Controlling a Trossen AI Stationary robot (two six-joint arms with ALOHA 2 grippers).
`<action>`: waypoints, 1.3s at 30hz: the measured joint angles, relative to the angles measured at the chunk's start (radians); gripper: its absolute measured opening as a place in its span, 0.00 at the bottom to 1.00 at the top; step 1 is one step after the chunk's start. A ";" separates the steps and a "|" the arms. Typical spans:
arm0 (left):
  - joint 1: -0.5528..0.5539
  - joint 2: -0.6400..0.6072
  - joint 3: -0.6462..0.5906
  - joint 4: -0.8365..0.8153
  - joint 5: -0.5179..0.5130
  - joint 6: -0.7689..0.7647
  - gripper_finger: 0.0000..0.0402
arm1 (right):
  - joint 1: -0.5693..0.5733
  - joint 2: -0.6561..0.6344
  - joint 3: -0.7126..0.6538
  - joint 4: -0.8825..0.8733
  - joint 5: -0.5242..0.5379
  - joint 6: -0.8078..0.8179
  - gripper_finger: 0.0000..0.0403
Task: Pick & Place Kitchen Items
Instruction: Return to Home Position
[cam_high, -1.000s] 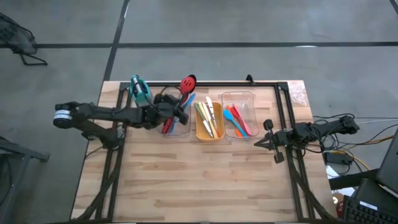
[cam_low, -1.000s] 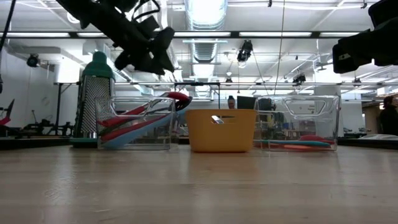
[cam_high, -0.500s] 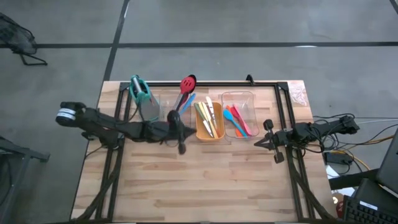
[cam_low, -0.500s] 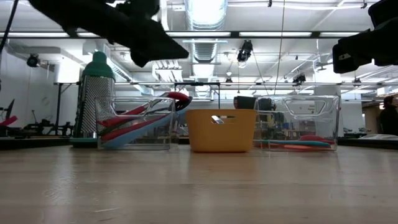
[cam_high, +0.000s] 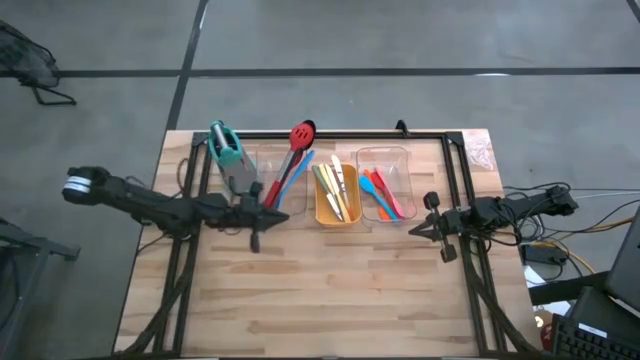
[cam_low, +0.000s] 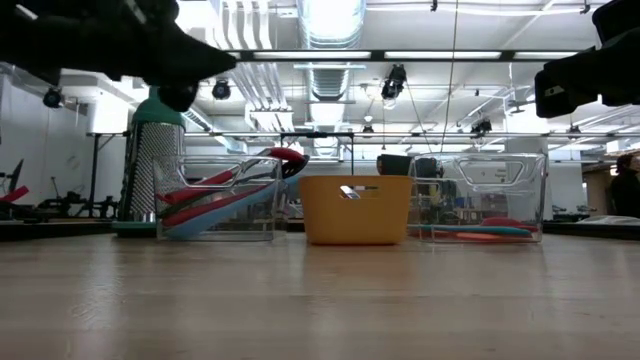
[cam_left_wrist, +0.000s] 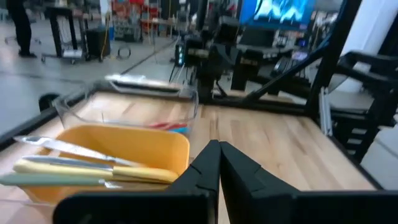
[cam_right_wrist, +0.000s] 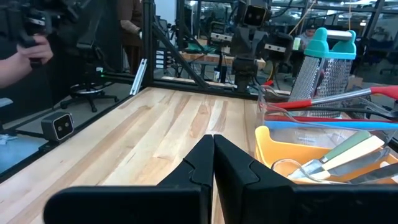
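Entry, for you at the controls:

- The left gripper (cam_high: 254, 240) hangs above the table (cam_high: 330, 300), left of centre in the high view. It is just below the left clear tray (cam_low: 262, 228). Its wrist view shows the two fingers pressed together, with nothing between them.
- The right gripper (cam_high: 418, 230) sits right of centre, just below the right clear tray (cam_high: 385, 152). Its fingers are also closed tip to tip and hold nothing.

You will find every utensil in the row of trays across the upper middle of the high view:

- **Left clear tray:** The red-headed spoon (cam_high: 302, 134) is here, its head sticking out past the upper rim. The blue spoon (cam_high: 290, 180) lies alongside it. In the low view both lean up toward the right.
- **Orange tray (cam_high: 337, 222), centre:** This holds the pale utensils (cam_high: 335, 190).
- **Right clear tray:** The small pink, orange and teal utensils (cam_high: 382, 195) lie flat here.

The teal-and-grey box grater stands upright at the left end of the row, beside the left clear tray.
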 joint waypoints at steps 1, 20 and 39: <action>0.000 -0.033 -0.014 -0.001 0.003 0.006 0.03 | 0.000 0.000 0.000 0.000 0.000 0.001 0.02; -0.001 -0.464 -0.212 -0.088 0.016 0.075 0.05 | 0.000 0.000 0.000 0.000 0.000 0.001 0.02; 0.000 -0.846 -0.298 -0.382 0.016 0.075 0.03 | 0.000 0.000 0.000 0.000 0.000 0.001 0.02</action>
